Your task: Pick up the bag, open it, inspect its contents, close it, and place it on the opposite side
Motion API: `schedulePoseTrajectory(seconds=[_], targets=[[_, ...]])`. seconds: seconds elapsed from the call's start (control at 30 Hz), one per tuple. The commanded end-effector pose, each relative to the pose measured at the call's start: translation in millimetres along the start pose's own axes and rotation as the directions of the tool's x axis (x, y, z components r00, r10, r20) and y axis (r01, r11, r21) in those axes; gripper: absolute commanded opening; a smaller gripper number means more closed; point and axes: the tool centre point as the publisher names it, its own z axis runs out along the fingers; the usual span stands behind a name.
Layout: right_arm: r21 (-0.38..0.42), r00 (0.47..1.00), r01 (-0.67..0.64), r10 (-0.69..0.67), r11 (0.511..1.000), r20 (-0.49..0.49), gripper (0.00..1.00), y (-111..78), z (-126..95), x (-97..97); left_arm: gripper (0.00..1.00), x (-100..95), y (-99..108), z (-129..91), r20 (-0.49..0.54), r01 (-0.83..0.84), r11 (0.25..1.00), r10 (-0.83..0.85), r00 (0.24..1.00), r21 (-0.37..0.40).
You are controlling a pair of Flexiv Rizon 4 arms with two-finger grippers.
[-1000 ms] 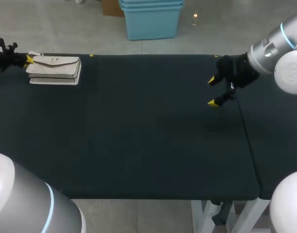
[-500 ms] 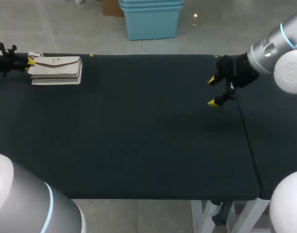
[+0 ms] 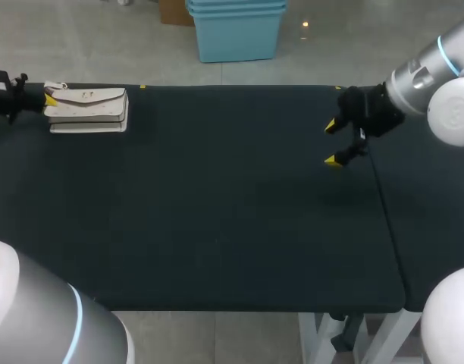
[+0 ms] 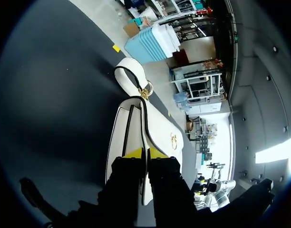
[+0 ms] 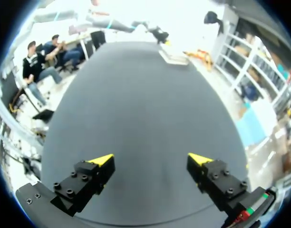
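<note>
A white handbag (image 3: 88, 110) with a gold clasp lies flat at the far left corner of the dark table (image 3: 217, 212). My left gripper (image 3: 48, 97) is at the bag's left end. In the left wrist view its yellow fingertips (image 4: 134, 153) stand almost together, pinching the black-trimmed flap edge of the bag (image 4: 160, 128) from both sides. The strap loop (image 4: 131, 76) lies ahead of the bag. My right gripper (image 3: 334, 142) hovers open and empty over the table's right part, far from the bag. In the right wrist view that gripper (image 5: 150, 161) faces the small, distant bag (image 5: 173, 58).
The dark table top stretches bare between the two grippers. A seam (image 3: 387, 220) runs along its right side, where a second dark surface adjoins. The bag lies close to the table's far edge (image 3: 217, 86).
My left gripper has slid a little to the right onto the bag's end and its fingers have come together there. The bag has shifted slightly right. The right arm has not moved.
</note>
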Motion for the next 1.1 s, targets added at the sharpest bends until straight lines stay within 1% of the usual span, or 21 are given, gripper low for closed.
schedulePoseTrajectory(seconds=[0.03,0.1,0.3,0.4,0.47,0.53,0.63,0.67,0.73,0.87,0.93,0.97,1.03,1.1], targets=[[0.001,1.0,0.0,0.0,1.0,0.001,1.0,0.0,0,0.6,0.0,1.2,3,-1,-0.012,-0.009,0.748,0.002,1.0,-0.664],[0.001,1.0,0.0,0.0,1.0,0.001,1.0,0.0,0,0.6,0.0,4.7,13,0,-0.03,-0.023,0.736,0.004,1.0,-0.677],[0.001,1.0,0.0,0.0,1.0,0.001,1.0,0.0,0,0.6,0.0,14.7,52,12,-0.03,-0.037,0.723,0.023,0.999,-0.69],[0.001,1.0,0.0,0.0,1.0,0.001,1.0,0.0,0,0.6,0.0,19.4,77,21,-0.018,-0.043,0.738,0.042,0.999,-0.674],[0.001,1.0,0.0,0.0,1.0,0.001,1.0,0.0,0,0.6,0.0,22.1,90,29,-0.015,-0.042,0.758,0.042,0.999,-0.65],[0.001,1.0,0.0,0.0,1.0,0.001,1.0,0.0,0,0.6,0.0,27.0,105,33,0.005,-0.046,0.795,0.061,0.998,-0.605],[0.001,1.0,0.0,0.0,1.0,0.001,1.0,0.0,0,0.6,0.0,34.6,121,36,0.021,-0.041,0.854,0.061,0.998,-0.519],[0.001,1.0,0.0,0.0,1.0,0.001,1.0,0.0,0,0.6,0.0,37.6,127,36,0.005,-0.039,0.869,0.048,0.999,-0.493],[0.001,1.0,0.0,0.0,1.0,0.001,1.0,0.0,0,0.6,0.0,43.4,139,35,0.012,-0.034,0.902,0.043,0.999,-0.431],[0.001,1.0,0.0,0.0,1.0,0.001,1.0,0.0,0,0.6,0.0,59.3,167,34,0.066,-0.047,0.964,0.067,0.996,-0.261],[0.001,1.0,0.0,0.0,1.0,0.001,1.0,0.0,0,0.6,0.0,63.5,175,32,0.061,-0.044,0.982,0.056,0.997,-0.183],[0.001,1.0,0.0,0.0,1.0,0.001,1.0,0.0,0,0.6,0.0,66.6,180,32,0.074,-0.055,0.991,0.064,0.995,-0.126],[0.001,1.0,0.0,0.0,1.0,0.001,1.0,0.0,0,0.6,0.0,69.3,185,32,0.07,-0.059,0.994,0.066,0.995,-0.093],[0.001,1.0,0.0,0.0,1.0,0.001,1.0,0.0,0,0.6,0.0,72.7,189,33,0.075,-0.071,0.997,0.074,0.994,-0.044]])
